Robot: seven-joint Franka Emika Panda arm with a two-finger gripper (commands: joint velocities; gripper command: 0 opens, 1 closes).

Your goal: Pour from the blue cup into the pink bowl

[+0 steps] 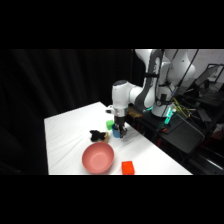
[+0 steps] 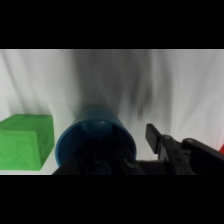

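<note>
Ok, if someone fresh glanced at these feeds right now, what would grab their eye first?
Probably the pink bowl, the biggest thing on the white table, sitting near its front edge. Next, the white arm reaching down from the upper right, its gripper low at the blue cup just behind the bowl. In the wrist view, the cup's open mouth fills the lower middle, with a green cube beside it.

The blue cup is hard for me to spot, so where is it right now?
In the side view the blue cup stands on the white table directly under the gripper, beside the green cube, beyond the pink bowl.
</note>
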